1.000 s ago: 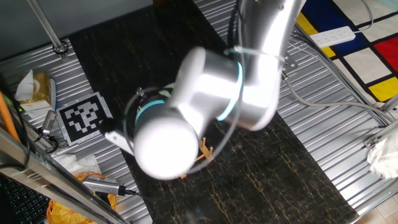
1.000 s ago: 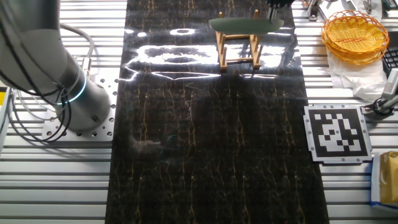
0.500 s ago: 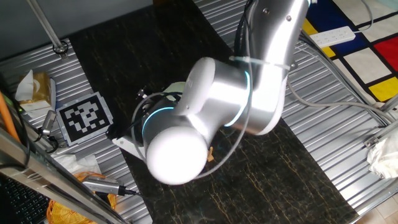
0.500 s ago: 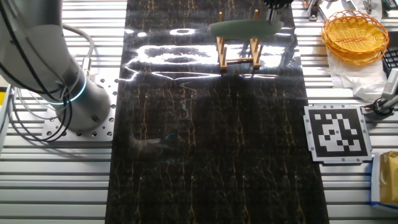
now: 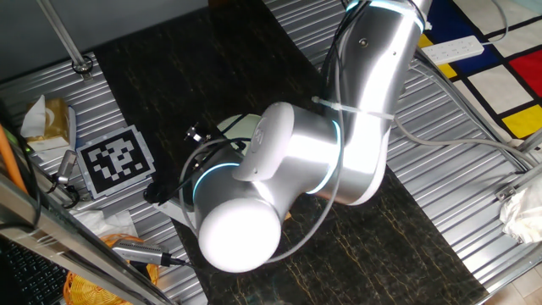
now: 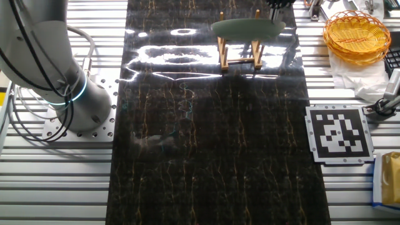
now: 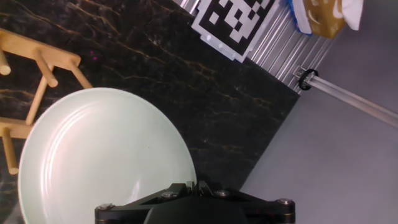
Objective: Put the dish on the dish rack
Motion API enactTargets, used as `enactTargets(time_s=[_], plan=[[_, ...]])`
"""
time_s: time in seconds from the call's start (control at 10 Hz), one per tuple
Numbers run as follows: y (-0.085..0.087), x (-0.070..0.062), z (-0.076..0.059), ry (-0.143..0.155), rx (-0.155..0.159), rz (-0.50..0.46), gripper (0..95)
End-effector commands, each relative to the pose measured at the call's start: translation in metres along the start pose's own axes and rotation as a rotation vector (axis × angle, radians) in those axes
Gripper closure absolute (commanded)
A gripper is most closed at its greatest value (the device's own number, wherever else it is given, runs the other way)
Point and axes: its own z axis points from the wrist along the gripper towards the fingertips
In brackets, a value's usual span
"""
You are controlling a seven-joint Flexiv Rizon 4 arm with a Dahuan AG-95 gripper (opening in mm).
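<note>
The pale mint-green dish (image 7: 99, 162) fills the lower left of the hand view, held tilted over the wooden dish rack (image 7: 37, 81), whose rails and pegs show at its left. In the other fixed view the dish (image 6: 247, 28) is held above the rack (image 6: 239, 53) at the far end of the black mat. My gripper (image 7: 194, 185) is shut on the dish's rim at the bottom of the hand view. In the other fixed view the gripper (image 6: 275, 3) is just above the dish's right edge. In one fixed view the arm hides most of the dish (image 5: 240, 127).
A wicker basket (image 6: 356, 34) stands right of the rack. A black-and-white marker tag (image 6: 339, 133) lies on the slatted table by the mat's right edge. The arm's base (image 6: 69, 94) stands left of the mat. The tag also shows in the hand view (image 7: 239, 22).
The arm's elbow has shifted a little in one fixed view. The dish has stayed over the rack, shifting only slightly, with the gripper still at its rim.
</note>
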Motion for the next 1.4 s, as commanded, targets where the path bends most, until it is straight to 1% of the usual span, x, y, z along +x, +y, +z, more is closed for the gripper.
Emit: enactTargets(time_s=[0.1, 0.4, 0.8, 1.1, 1.3, 1.4], plan=[[-0.002, -0.002, 0.002, 0.006, 0.008, 0.002, 95.0], [-0.005, -0.006, 0.006, 0.001, 0.001, 0.005, 95.0], [-0.004, -0.013, 0.006, 0.009, -0.002, 0.007, 95.0], [-0.004, -0.018, 0.008, 0.010, -0.006, 0.006, 95.0], [-0.004, -0.021, 0.007, 0.010, -0.010, 0.009, 95.0], [-0.002, -0.025, 0.007, 0.008, -0.018, 0.014, 95.0]])
